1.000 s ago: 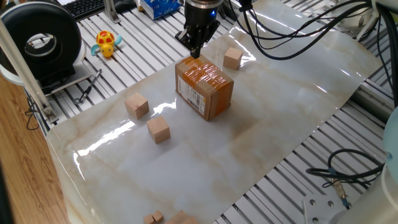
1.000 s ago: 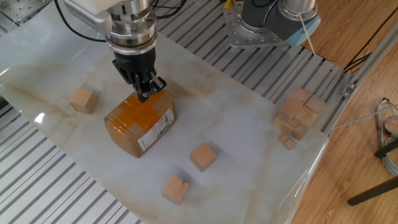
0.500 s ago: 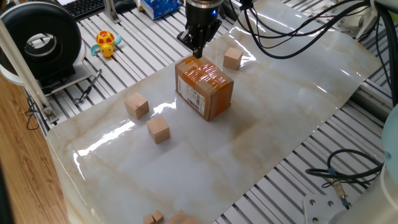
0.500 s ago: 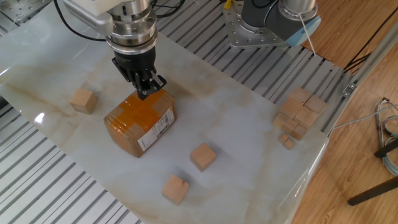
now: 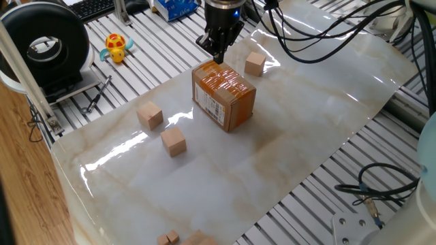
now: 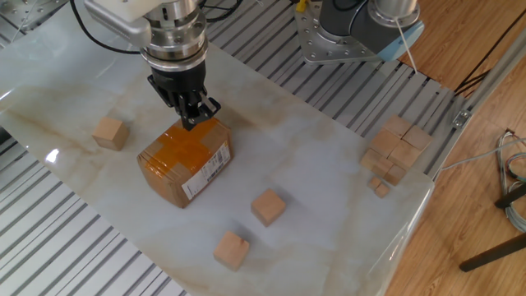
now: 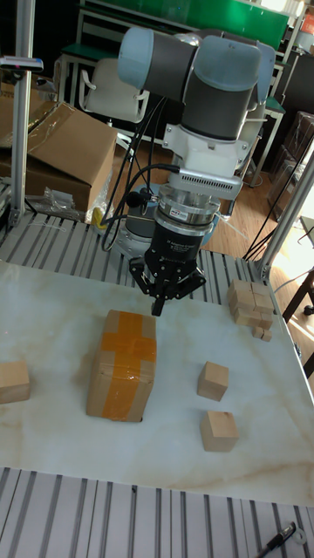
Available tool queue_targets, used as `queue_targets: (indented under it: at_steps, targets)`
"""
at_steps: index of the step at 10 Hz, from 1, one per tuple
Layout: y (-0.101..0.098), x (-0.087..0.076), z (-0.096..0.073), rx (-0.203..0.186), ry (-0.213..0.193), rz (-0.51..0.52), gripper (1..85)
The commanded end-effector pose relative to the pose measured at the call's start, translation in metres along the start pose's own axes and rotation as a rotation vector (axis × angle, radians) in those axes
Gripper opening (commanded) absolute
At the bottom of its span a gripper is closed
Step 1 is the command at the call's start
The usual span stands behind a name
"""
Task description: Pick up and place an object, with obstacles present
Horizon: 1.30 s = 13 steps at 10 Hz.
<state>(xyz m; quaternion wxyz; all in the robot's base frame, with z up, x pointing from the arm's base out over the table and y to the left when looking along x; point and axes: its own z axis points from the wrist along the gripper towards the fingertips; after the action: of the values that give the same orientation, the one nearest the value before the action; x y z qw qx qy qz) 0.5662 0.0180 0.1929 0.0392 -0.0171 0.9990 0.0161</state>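
Note:
My gripper [image 5: 219, 60] [image 6: 191, 123] [image 7: 159, 307] hangs point-down just over the back top edge of the brown cardboard box [image 5: 225, 95] [image 6: 185, 160] [image 7: 124, 353], the obstacle with orange tape on top. Its fingers are shut and nothing is between them. Light-tan wooden cubes lie around the box. One cube [image 5: 255, 63] [image 6: 110, 132] [image 7: 13, 382] sits on its far side. Two more cubes [image 5: 150, 115] [image 5: 173, 141] rest on the marble sheet in front; they are the same cubes [image 6: 231, 249] [image 6: 268, 206] seen from the other side.
A pile of spare cubes [image 6: 394, 152] [image 7: 253, 307] sits at one end of the marble sheet [image 5: 293, 136]. A yellow toy [image 5: 117, 47] and a black reel [image 5: 44, 51] lie off the sheet on the slatted table. Cables [image 5: 327, 27] trail behind the arm.
The gripper has crept slightly along the box's back edge, staying shut. The box and the cubes have not moved.

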Motion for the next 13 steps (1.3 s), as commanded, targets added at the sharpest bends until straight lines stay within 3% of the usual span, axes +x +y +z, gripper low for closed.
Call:
queue_targets:
  at_steps: [1, 2, 4, 6, 8, 9, 10, 11, 13]
  targets:
    - [0.007, 0.002, -0.001, -0.03, 0.007, 0.009, 4.7]
    - [0.005, 0.0, -0.001, -0.021, 0.001, -0.004, 6.0]
    - [0.011, -0.006, -0.002, -0.045, -0.023, -0.01, 6.0]
    - [0.024, -0.015, 0.0, -0.077, -0.055, 0.005, 18.3]
    - [0.043, -0.022, 0.005, -0.099, -0.075, -0.007, 38.0]
    - [0.049, -0.023, 0.008, -0.099, -0.078, -0.004, 39.0]
    - [0.051, -0.022, 0.011, -0.087, -0.077, 0.009, 39.7]
    - [0.039, -0.019, 0.012, -0.038, -0.066, 0.001, 39.7]
    - [0.035, -0.006, 0.013, -0.023, -0.013, -0.042, 42.3]
